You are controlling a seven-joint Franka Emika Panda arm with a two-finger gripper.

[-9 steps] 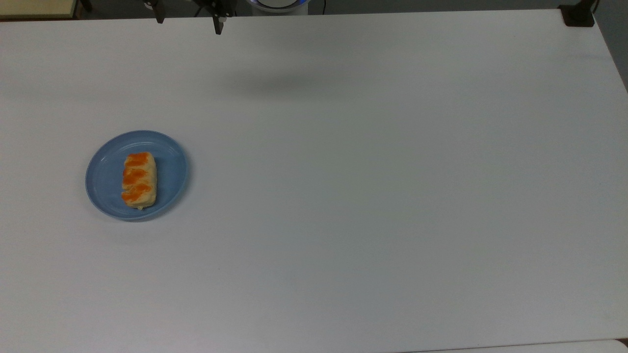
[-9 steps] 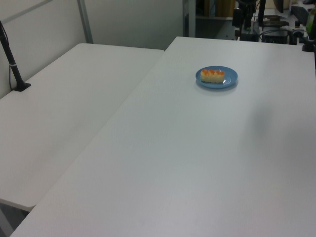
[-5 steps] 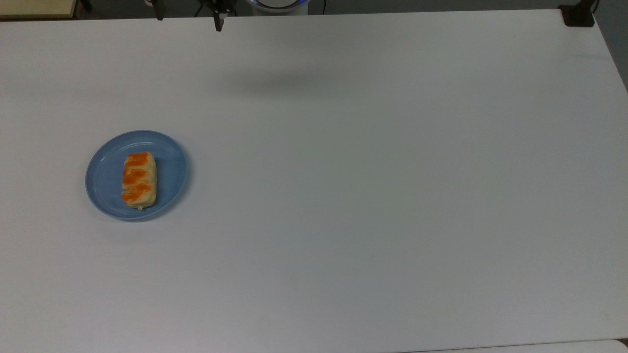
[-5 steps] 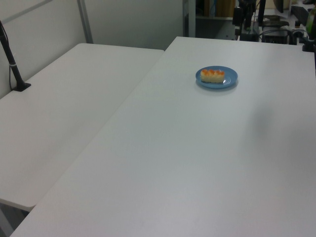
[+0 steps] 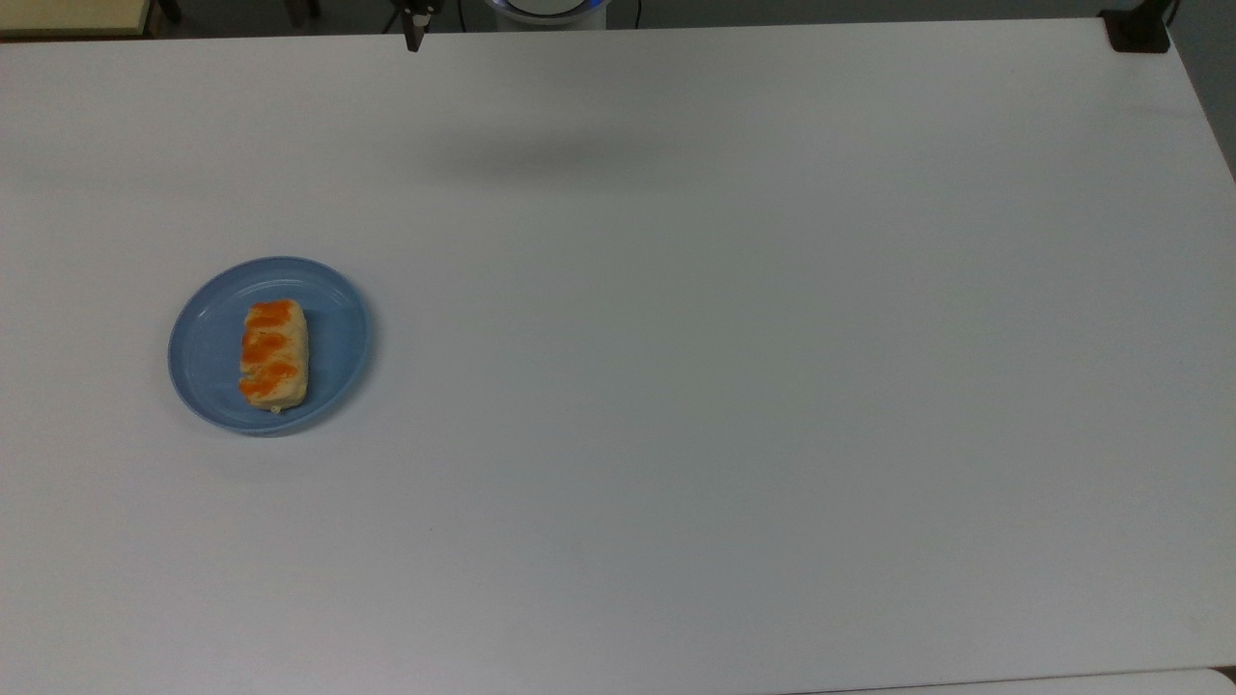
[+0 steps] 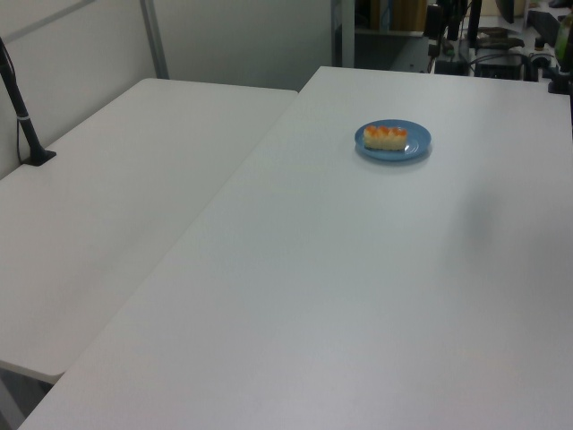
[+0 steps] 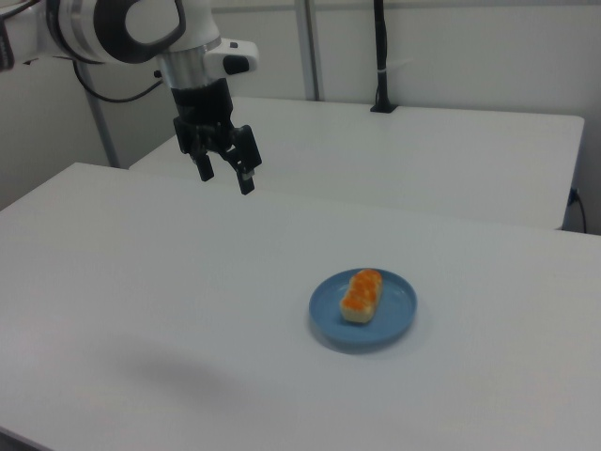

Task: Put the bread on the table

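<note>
The small oblong pale-yellow bread with orange glazed patches (image 5: 274,354) lies flat at the centre of a round blue plate (image 5: 205,362). The plate sits on the large plain white worktop (image 5: 734,347), toward the top view's left. In the right view, the black two-finger tool (image 7: 225,176) hangs above the worktop, fingers spread and holding nothing, well apart from the plate, to the right view's upper left.

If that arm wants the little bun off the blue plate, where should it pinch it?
Probably across the middle of the bread, coming straight down from above. It lies flat and oblong on the blue plate, so its two long sides are the narrow span to close on, and the raised plate rim hinders a low sideways approach. The tool hangs open, high above the table, away from the plate.
</note>
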